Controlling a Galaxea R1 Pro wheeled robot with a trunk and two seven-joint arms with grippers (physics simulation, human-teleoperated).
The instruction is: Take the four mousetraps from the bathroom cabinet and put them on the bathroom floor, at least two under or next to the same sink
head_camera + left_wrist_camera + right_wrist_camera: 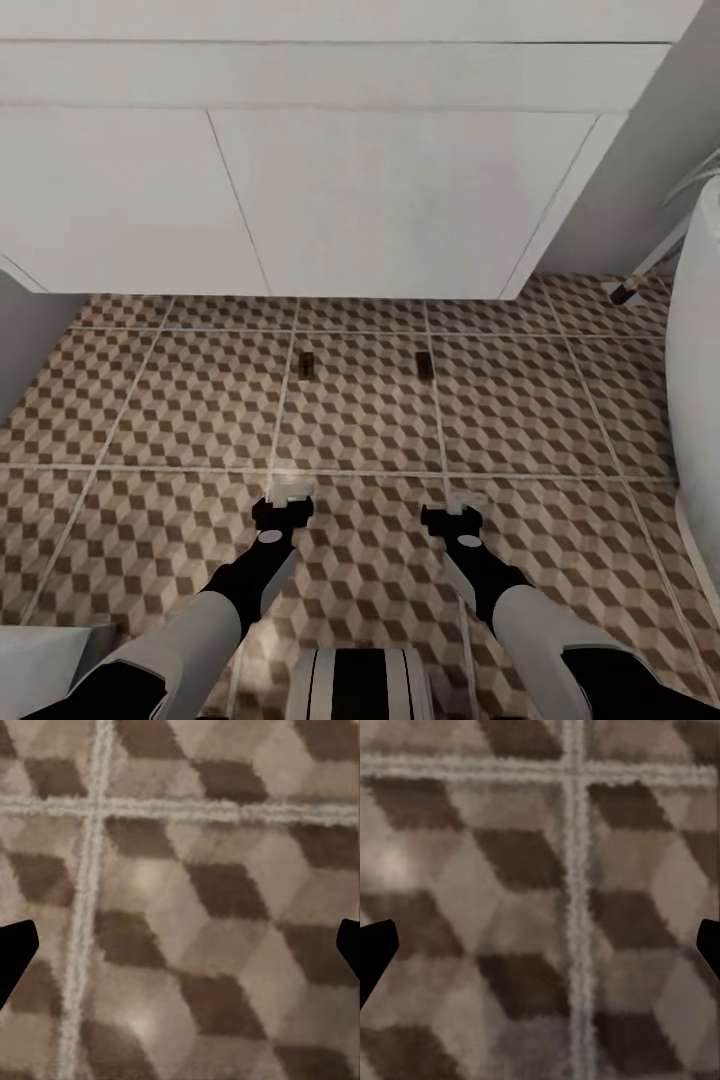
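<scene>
Cube-patterned bathroom floor (180,400) spreading below white sink vanity (380,200). Two mousetraps (306,365) (425,366) lying flat just before vanity, well apart, long axes pointing toward it. Likely light, stiff, thin; pinching across narrow board edges seems best. Left gripper (292,490) and right gripper (465,500) hovering nearer robot, both spread wide, carrying nothing.

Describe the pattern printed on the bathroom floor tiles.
The bathroom floor has a brown, beige and white 3D-cube pattern with pale grout lines, clearest in the head view.
</scene>
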